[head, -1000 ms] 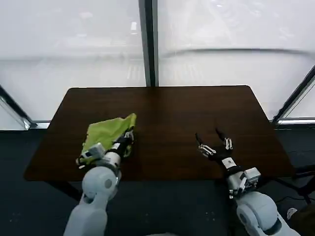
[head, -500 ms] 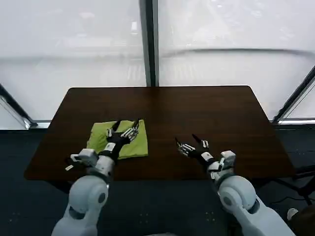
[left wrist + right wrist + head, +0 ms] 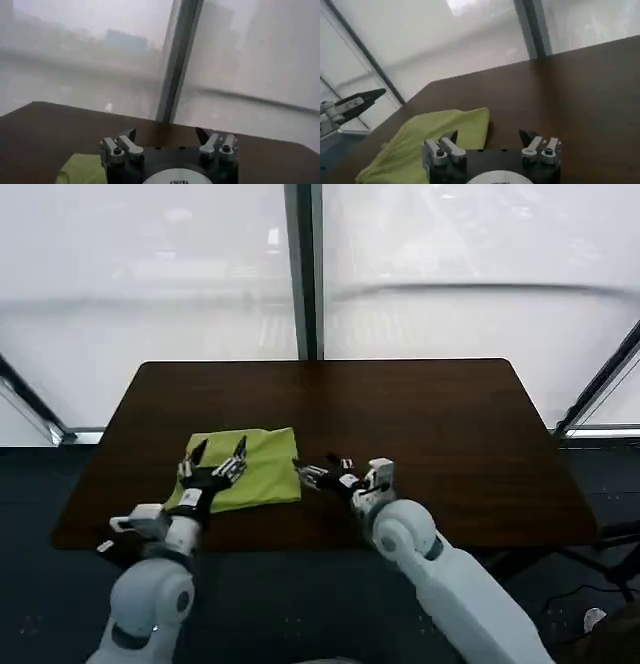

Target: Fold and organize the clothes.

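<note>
Head view shows us the T-shirt [image 3: 243,470] folded into a flat square on the tabletop [image 3: 420,424], near its left front edge. Our left hand [image 3: 213,467] hovers over it, released — our right hand [image 3: 318,473], also spread, sits just beside its right edge. We judge it light, soft and floppy — best pinched at corners.

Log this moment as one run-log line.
T-shirt: folded flat on table | left gripper: open, over shirt's left part | right gripper: open, at shirt's right edge

left gripper [image 3: 167,137]: jaws spread | dark brown wooden tabletop [image 3: 45,127] beneath | lime yellow-green soft fabric T-shirt [image 3: 80,170] corner beside one finger
</note>
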Controlling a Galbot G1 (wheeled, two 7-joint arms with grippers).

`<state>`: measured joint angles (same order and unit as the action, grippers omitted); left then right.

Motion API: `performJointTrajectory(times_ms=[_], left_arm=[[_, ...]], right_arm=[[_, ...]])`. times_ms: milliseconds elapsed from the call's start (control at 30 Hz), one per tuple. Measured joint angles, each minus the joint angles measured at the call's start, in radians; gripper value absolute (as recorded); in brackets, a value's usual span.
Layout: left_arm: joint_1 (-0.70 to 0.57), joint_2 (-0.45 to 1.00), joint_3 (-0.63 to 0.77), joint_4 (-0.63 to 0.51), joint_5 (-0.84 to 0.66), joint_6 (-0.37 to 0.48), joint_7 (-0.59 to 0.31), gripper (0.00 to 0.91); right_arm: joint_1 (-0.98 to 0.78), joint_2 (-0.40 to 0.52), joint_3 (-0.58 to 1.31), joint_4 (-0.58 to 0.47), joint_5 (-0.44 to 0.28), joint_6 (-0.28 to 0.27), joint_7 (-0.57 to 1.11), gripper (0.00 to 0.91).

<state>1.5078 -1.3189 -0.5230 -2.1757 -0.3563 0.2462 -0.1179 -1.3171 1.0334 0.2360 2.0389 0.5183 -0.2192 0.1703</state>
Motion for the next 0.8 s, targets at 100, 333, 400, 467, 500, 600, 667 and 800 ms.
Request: performJointTrajectory(times_ms=[100, 333, 400, 467, 500, 600, 667, 800], left_arm=[[0.018, 0.028, 0.0, -0.009, 0.006, -0.034, 0.0, 0.878], [0.107, 0.112, -0.02, -0.04, 0.0, -0.103, -0.029, 0.878], [0.143, 0.139, -0.031, -0.048, -0.007, -0.124, -0.048, 0.878], [0.183, 0.164, -0.038, -0.058, -0.009, -0.124, -0.054, 0.878], [0.205, 0.176, -0.042, -0.064, -0.009, -0.125, -0.054, 0.878], [0.271, 0.2, -0.058, -0.082, -0.003, -0.129, -0.052, 0.878], [0.313, 0.208, -0.071, -0.094, -0.002, -0.131, -0.047, 0.878], [0.376, 0.215, -0.099, -0.112, -0.006, -0.129, -0.026, 0.878]], right_arm=[[-0.053, 0.001, 0.035, 0.021, -0.076, 0.132, 0.013, 0.878], [-0.244, 0.041, 0.195, 0.087, -0.207, 0.341, 0.06, 0.878], [-0.309, 0.054, 0.254, 0.113, -0.22, 0.349, 0.061, 0.878], [-0.37, 0.066, 0.303, 0.138, -0.225, 0.342, 0.063, 0.878], [-0.401, 0.071, 0.326, 0.149, -0.224, 0.336, 0.066, 0.878], [-0.487, 0.085, 0.375, 0.178, -0.22, 0.314, 0.071, 0.878], [-0.535, 0.089, 0.391, 0.194, -0.208, 0.297, 0.074, 0.878], [-0.607, 0.091, 0.398, 0.225, -0.198, 0.269, 0.076, 0.878]])
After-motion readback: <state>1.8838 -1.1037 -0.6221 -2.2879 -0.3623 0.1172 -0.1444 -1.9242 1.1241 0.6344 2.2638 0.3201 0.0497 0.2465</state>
